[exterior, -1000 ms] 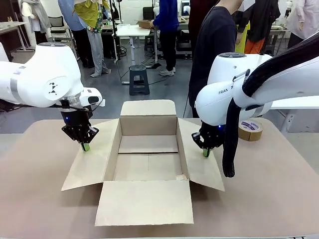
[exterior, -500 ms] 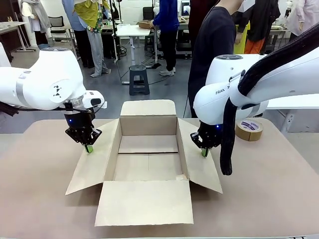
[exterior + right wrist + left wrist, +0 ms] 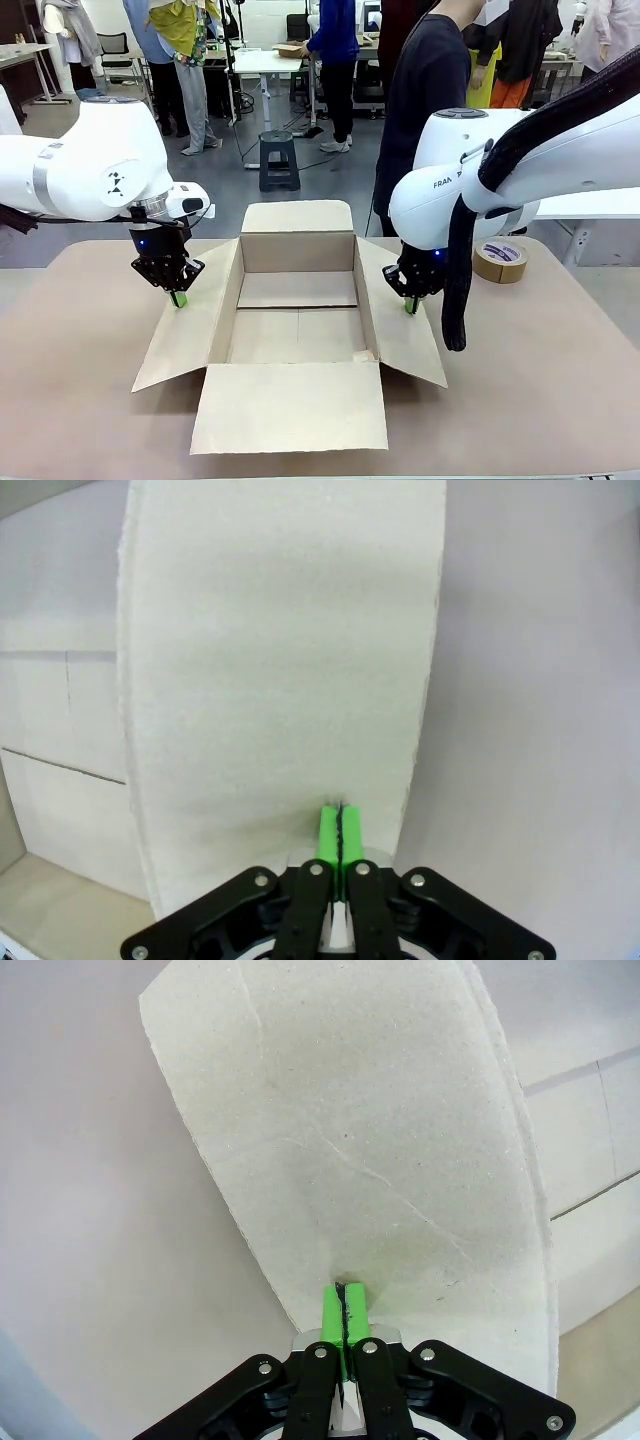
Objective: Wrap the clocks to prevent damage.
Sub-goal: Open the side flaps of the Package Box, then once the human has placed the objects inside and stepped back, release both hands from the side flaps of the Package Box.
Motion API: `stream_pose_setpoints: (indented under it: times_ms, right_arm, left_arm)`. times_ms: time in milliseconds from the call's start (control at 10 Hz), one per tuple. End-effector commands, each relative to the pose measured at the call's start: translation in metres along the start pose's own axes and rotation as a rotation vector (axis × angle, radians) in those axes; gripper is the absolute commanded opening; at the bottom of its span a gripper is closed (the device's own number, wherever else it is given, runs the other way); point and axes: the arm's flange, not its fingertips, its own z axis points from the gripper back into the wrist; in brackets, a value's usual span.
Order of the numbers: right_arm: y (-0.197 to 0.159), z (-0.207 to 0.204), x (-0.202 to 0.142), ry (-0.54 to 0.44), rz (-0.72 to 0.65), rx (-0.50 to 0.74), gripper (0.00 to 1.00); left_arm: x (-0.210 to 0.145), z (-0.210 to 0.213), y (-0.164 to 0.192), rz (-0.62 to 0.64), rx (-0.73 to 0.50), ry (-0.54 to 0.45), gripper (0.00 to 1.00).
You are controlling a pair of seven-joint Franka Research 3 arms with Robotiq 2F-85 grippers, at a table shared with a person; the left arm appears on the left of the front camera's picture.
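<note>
An open cardboard box (image 3: 297, 262) stands mid-table with all its flaps spread outward. My left gripper (image 3: 178, 299) is shut, and its green tips rest on the box's left flap (image 3: 185, 335). The left wrist view shows the same closed gripper (image 3: 343, 1305) meeting that flap (image 3: 380, 1140). My right gripper (image 3: 409, 306) is also shut, with its tips on the right flap (image 3: 402, 340). In the right wrist view its gripper (image 3: 340, 830) touches the pale flap (image 3: 280, 680). Neither gripper holds anything. The clocks are out of view.
A roll of brown tape (image 3: 501, 261) lies on the table (image 3: 70, 400) at the far right. A person in dark clothes (image 3: 430, 90) stands behind the box at the far side. The front flap (image 3: 290, 405) lies flat toward me.
My left gripper has shifted slightly right toward the box, and the left flap has moved with it. The right gripper has edged a little left. Both stayed shut.
</note>
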Motion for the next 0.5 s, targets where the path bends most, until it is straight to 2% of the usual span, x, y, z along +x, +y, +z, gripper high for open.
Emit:
stream_pose_setpoints:
  times_ms: [0, 400]
  right_arm:
    - [0.0002, -0.0031, -0.001, 0.005, -0.001, -0.001, 0.01]
    - [0.0002, -0.0031, -0.001, 0.005, -0.001, -0.001, 0.01]
  left_arm:
    - [-0.0011, 0.0014, 0.0003, 0.001, 0.0, -0.003, 0.0]
    - [-0.0011, 0.0014, 0.0003, 0.001, 0.0, -0.003, 0.0]
